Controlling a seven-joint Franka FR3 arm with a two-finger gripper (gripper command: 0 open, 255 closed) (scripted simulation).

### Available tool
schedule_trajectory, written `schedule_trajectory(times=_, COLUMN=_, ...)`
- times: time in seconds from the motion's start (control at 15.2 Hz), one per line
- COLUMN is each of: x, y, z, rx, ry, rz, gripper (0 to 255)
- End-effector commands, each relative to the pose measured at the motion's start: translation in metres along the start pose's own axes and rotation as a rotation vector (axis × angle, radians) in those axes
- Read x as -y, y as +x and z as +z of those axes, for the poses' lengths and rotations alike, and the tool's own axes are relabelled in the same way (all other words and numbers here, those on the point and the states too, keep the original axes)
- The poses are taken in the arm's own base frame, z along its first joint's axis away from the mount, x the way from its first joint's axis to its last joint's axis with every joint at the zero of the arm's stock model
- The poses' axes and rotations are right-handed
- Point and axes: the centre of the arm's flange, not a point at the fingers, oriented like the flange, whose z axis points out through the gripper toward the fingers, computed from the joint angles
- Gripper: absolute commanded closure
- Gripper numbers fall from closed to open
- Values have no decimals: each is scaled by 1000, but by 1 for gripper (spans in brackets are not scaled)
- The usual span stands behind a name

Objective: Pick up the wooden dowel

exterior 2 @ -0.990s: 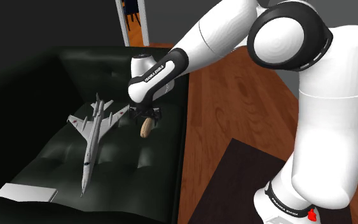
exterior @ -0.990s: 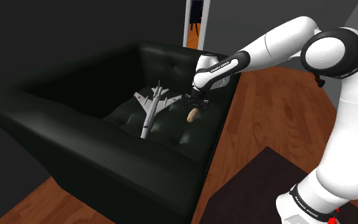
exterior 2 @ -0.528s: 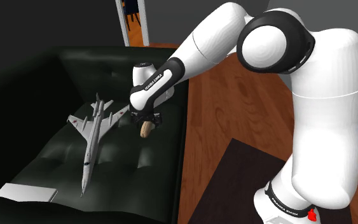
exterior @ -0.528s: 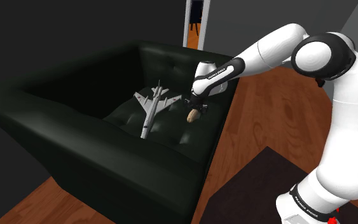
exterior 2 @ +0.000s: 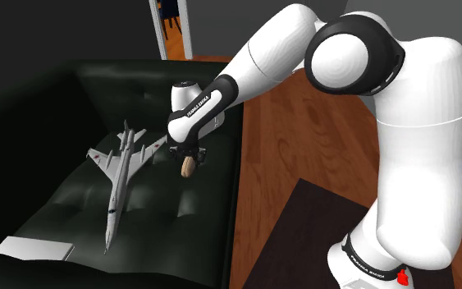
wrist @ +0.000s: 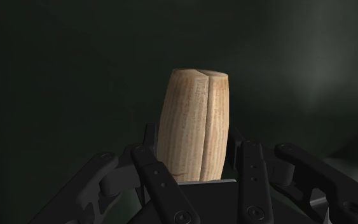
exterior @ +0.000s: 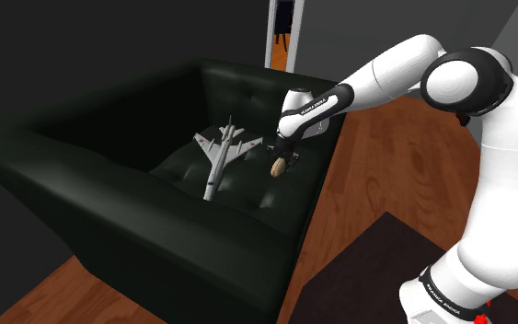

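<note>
pincer (exterior: 281,160) closed on the wooden dowel (exterior: 274,167), fingers clamp its upper end, rest of it hangs below the tips

wrist view: dowel (wrist: 193,124) sits between the two black fingers (wrist: 148,156), pale tan grain with a lengthwise split line, free end sticking out past the pincer (wrist: 195,167) against the dark cushion

dowel location: over the seat cushion of the black armchair (exterior: 82,175), towards the shoulder view's right side of the seat, near the open edge on that side. Dowel leans a little off vertical. Can't tell if the lower end touches the cushion or is just clear of it

second exterior view: same grip, pincer (exterior 2: 186,155) pointing down, dowel (exterior 2: 187,167) below it, over the armchair (exterior 2: 65,90) seat

grey model jet (exterior: 218,152) lies flat on the seat, just beside the dowel, not touching it. In the second exterior view the jet (exterior 2: 121,164) is on that view's left of the dowel, long thin nose probe towards the seat's near side

flat white slab (exterior 2: 34,248) on the seat's near corner, well apart from dowel and jet

white arm (exterior: 385,69) reaches over the seat's open edge from the stand (exterior: 367,276)

wood floor (exterior: 385,166) around the chair, lit doorway (exterior: 286,32) behind it
</note>
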Motion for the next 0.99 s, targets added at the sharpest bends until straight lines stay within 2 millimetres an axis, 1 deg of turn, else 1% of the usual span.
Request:
schedule_trajectory(times=0.0, x=0, y=-1, z=1, rx=1, ry=0, rz=-1, gripper=255)
schedule_trajectory(times=0.07, x=-1, y=-1, z=1, rx=1, ry=0, rz=-1, gripper=255)
schedule_trajectory(times=0.92, x=5, y=-5, z=-68, rx=1, ry=0, rz=-1, gripper=255)
